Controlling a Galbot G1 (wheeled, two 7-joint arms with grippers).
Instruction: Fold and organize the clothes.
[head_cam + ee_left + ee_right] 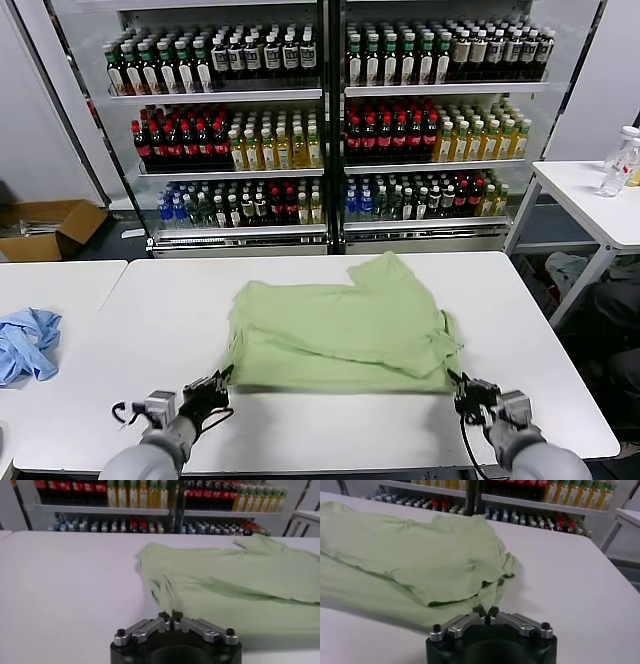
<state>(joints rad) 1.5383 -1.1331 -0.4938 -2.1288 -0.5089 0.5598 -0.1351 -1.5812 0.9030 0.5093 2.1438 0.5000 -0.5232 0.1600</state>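
A pale green shirt lies partly folded on the white table, with one sleeve pointing toward the far edge. My left gripper is at the shirt's near left corner, shut on the cloth edge. The left fingertips meet with fabric rising from between them. At the near right corner my right gripper is also shut, pinching the shirt's hem. The right gripper shows its tips close together on the fabric. Only one green garment shows.
A crumpled blue cloth lies on the neighbouring table at left. A cardboard box sits on the floor beyond it. Drink coolers full of bottles stand behind. A small side table with bottles is at right.
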